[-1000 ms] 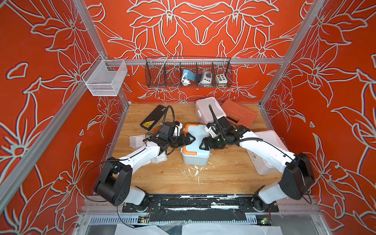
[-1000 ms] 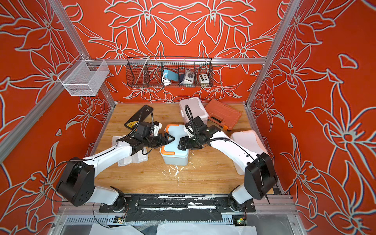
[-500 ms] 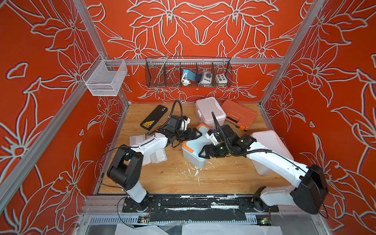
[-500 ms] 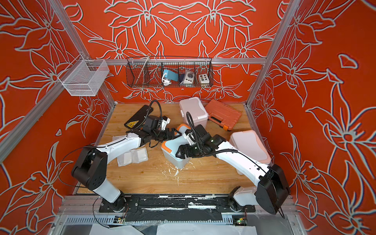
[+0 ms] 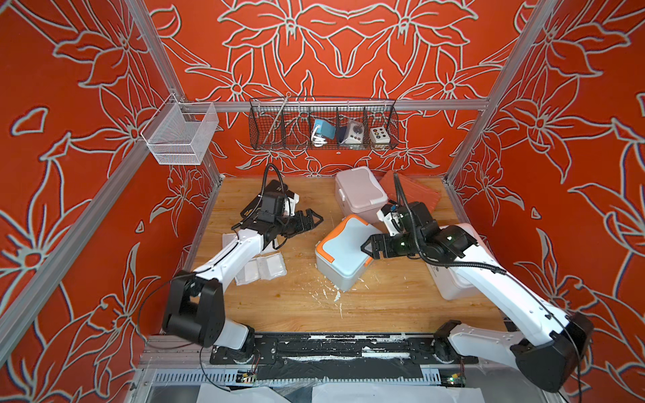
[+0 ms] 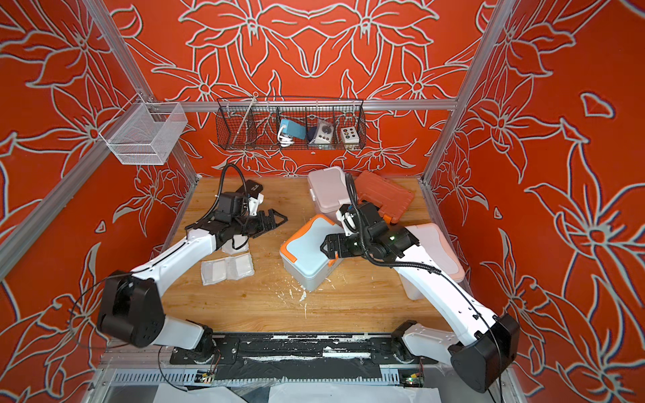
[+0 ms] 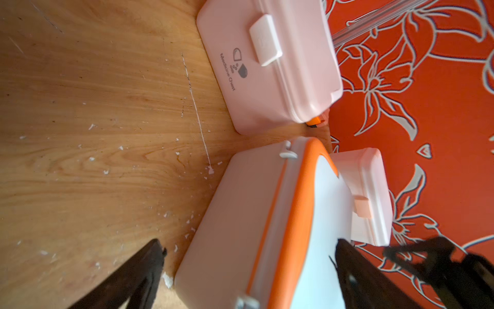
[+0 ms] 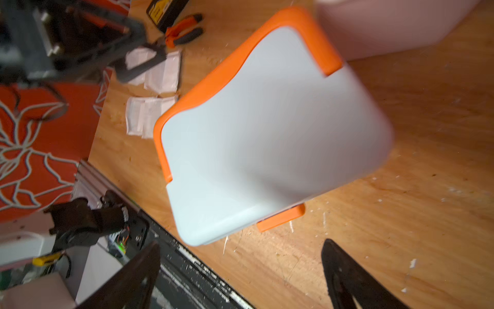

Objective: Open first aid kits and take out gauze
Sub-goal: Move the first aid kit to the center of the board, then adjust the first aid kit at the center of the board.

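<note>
The pale blue-grey first aid kit (image 5: 343, 251) (image 6: 307, 254) (image 8: 267, 128) with orange trim sits mid-table, turned askew, lid down. The dusty pink kit (image 5: 359, 193) (image 7: 267, 67) stands behind it, also closed. The white kit (image 6: 436, 251) with peach trim lies under my right arm. Several gauze (image 5: 265, 268) (image 8: 149, 115) pads lie left of the blue-grey kit. My left gripper (image 5: 316, 219) (image 7: 250, 246) hovers open, left of and behind that kit, clear of it. My right gripper (image 5: 364, 246) (image 8: 242, 244) is open at the kit's right edge with nothing between its fingers.
A ribbed orange tool case (image 5: 415, 192) lies at the back right beside the pink kit. A flat black case (image 6: 251, 185) sits at the back left, partly under my left arm, with orange-handled pliers (image 8: 184, 29) near it. Wire baskets (image 5: 323, 125) hang on the back wall.
A second ago both grippers flanked the blue-grey kit; it now rests turned on the table. My left gripper has drawn back and left; my right gripper opened wider and backed off.
</note>
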Tool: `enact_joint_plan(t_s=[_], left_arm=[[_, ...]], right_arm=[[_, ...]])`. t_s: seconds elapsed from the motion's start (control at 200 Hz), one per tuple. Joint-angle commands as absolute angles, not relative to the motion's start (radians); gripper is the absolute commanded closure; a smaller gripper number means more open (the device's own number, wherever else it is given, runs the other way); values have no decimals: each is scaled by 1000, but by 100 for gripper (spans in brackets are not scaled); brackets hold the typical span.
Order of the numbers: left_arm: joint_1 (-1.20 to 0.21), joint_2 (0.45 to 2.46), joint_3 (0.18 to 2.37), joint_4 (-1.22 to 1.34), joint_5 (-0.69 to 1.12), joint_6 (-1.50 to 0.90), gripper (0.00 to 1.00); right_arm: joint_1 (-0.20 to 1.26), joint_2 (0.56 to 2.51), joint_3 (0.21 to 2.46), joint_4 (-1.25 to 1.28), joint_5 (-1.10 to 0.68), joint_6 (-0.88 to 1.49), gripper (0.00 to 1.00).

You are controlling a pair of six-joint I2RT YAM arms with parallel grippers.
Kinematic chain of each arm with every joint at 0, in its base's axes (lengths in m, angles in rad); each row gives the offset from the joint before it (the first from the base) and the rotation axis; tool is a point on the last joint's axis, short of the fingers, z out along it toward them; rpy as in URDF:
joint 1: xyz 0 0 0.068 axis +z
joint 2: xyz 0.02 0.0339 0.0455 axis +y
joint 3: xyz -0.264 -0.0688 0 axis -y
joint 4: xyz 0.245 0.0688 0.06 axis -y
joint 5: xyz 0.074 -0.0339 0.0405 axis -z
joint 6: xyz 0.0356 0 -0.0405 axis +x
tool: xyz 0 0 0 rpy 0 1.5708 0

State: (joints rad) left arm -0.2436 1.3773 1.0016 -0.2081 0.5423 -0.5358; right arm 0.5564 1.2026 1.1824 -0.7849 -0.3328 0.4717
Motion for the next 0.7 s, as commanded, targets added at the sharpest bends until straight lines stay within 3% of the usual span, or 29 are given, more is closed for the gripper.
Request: enact_joint_plan(t_s=[0.0, 0.185, 0.36, 0.505, 0.696], left_arm=[[-273, 1230, 921, -301, 498, -533, 4], [-428, 1042, 815, -349, 437, -626, 4], [-560, 1001, 711, -242, 431, -740, 4], [-610, 1063, 666, -100, 459, -792, 4], [-609, 1169, 734, -42, 447, -749, 3]], right_arm=[[486, 1279, 1247, -798, -327, 399, 6], [420, 1482, 1365, -744, -395, 385, 8], [414, 1623, 1421, -752, -431, 347, 9], [416, 1623, 1374, -738, -541, 325, 12], [424, 1473, 1175, -683, -624, 360, 14]])
